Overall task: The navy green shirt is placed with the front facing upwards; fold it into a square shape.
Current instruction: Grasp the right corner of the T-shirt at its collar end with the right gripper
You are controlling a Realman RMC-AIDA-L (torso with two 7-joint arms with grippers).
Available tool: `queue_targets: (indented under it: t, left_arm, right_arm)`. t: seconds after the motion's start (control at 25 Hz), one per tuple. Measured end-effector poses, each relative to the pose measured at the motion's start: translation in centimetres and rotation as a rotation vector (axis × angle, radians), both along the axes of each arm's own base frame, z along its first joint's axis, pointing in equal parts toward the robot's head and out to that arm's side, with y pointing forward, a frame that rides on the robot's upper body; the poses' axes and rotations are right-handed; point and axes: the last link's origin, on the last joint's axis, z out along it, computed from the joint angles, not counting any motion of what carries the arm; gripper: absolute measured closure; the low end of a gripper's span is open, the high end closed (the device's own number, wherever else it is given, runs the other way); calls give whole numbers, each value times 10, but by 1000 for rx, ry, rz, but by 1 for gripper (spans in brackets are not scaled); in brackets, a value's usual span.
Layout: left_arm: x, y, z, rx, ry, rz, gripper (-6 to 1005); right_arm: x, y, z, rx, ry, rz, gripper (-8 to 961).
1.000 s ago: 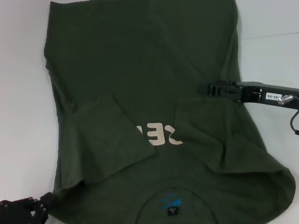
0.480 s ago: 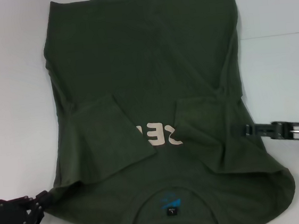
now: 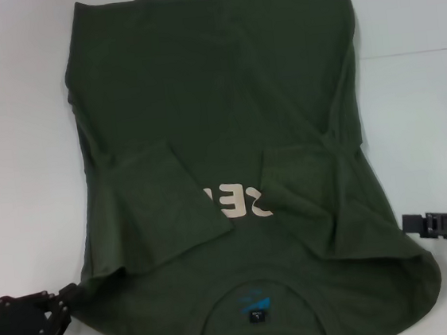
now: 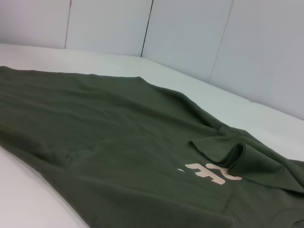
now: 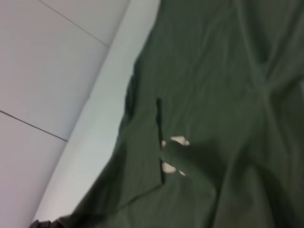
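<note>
Olive-green cotton, the shirt [image 3: 218,120] lies flat on the white table [image 3: 10,118], both sleeves folded over the cream lettering [image 3: 239,200]. Right gripper [image 3: 409,224] has pulled back off the cloth to its edge; left gripper [image 3: 71,296] stays at the shoulder. The left's jaws are shut, the right's open.

Left pincer [image 3: 68,297]: matte black, screw-studded plates. Right pincer [image 3: 421,223]: black, boxy.

Left tool [image 3: 70,294] low at near-left; right tool [image 3: 409,224] at right edge.
</note>
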Motion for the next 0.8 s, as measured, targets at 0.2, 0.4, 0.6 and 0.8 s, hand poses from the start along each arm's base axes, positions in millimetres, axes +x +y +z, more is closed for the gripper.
queue_targets:
  t: [0.2,0.4,0.6,0.8]
  left_arm:
    - [2,2,0,-2,-2,-8,995]
    - [3,3,0,-2,-3,-13,995]
    - [3,4,0,-1,-3,-15,995]
    - [4,5,1,1,-4,-18,995]
  right_arm:
    - [7,-6,1,-42,-21,-43,38]
    - [10,-8,1,-65,-29,-74,39]
    - [10,-7,1,-75,-32,-86,41]
    - [9,-5,-1,-85,-33,-96,43]
